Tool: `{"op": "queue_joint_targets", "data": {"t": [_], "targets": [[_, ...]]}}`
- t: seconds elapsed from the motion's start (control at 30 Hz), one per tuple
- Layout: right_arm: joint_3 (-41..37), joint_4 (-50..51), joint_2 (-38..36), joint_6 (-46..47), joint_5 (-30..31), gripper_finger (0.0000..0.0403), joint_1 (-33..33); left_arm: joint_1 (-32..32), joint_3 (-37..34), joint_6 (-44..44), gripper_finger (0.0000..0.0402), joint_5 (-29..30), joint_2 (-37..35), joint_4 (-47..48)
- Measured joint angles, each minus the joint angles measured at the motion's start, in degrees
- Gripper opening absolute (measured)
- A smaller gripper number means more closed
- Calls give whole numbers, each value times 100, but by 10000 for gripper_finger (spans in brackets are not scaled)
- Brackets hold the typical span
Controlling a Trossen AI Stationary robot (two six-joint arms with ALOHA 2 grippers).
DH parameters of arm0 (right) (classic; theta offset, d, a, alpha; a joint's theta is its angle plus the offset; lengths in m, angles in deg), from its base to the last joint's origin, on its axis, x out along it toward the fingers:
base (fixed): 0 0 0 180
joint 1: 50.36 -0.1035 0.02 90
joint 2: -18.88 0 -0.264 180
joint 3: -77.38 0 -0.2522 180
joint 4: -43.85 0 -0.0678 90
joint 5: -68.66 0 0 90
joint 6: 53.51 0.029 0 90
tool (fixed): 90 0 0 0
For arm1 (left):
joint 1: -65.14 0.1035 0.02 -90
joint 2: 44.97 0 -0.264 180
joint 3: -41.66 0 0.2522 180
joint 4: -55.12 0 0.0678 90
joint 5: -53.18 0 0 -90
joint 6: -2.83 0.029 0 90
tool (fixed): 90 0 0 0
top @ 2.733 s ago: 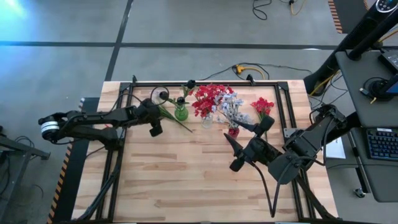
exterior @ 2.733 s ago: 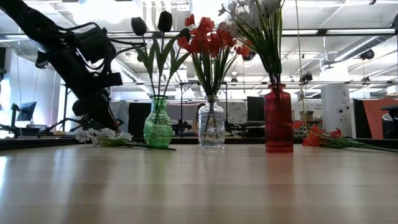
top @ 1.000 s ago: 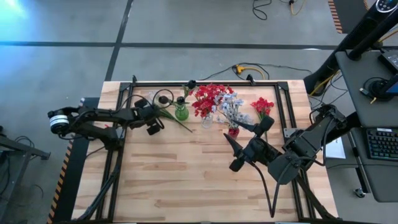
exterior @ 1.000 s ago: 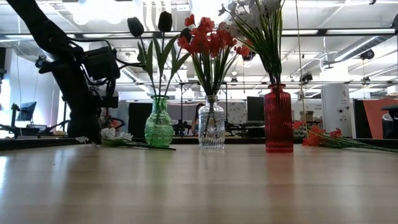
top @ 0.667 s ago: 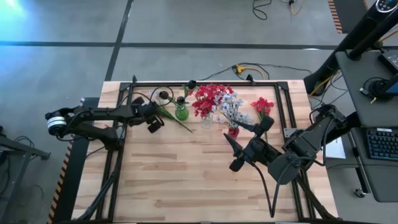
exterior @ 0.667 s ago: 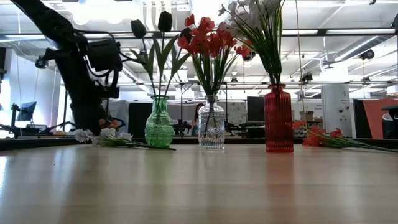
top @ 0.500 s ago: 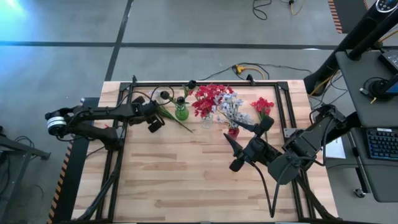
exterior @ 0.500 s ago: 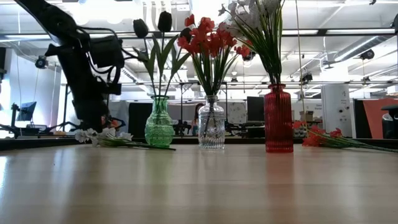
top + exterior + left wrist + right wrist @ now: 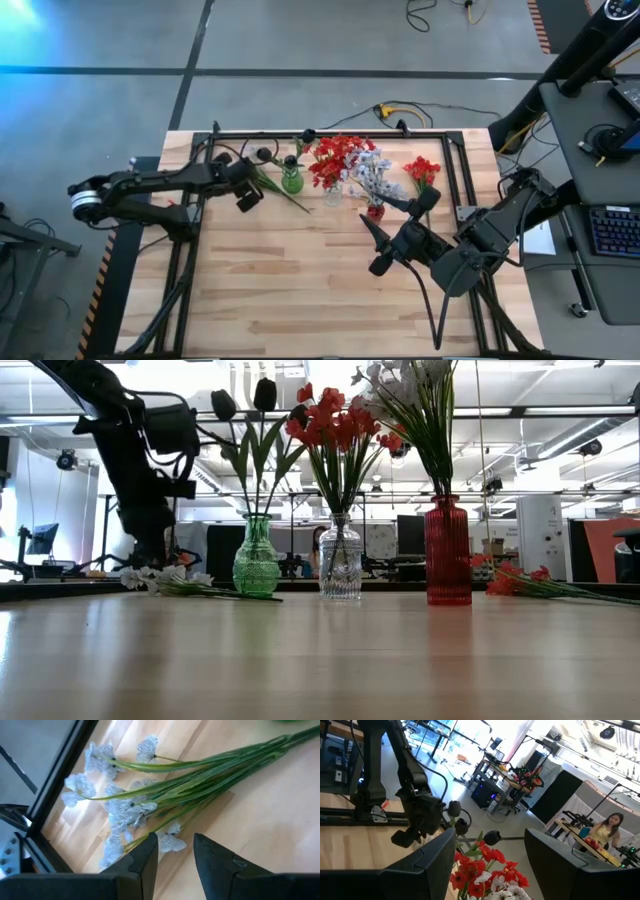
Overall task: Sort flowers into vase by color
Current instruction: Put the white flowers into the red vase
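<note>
High view: the left gripper [image 9: 246,197] hovered beside the green vase [image 9: 291,181]; the right gripper [image 9: 392,232] waited mid-surface, released.
Low view: pale blue-white flowers [image 9: 165,579] lay on the wooden surface [image 9: 320,660].
Left wrist view: gripper released over the blossoms.

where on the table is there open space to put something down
The near half of the table, in front of the green vase and left of the right gripper, is bare. The far edge is crowded: three vases, pale flowers under the left gripper, red flowers.
</note>
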Motion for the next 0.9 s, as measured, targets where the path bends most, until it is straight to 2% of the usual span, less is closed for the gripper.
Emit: {"op": "queue_joint_targets", "data": {"t": [0.23,0.43,0.73,0.9], "targets": [[0,0,0,2,0,228,0,0,310,17,109,7,-118,342],[-2,1,0,5,-2,228,0,2,710,64,109,50,-121,1017],[-2,-4,63,15,4,228,0,4,1290,-399,108,815,-97,2301],[-2,-11,164,-74,4,228,0,5,1438,-835,92,1113,-97,2753]]}}
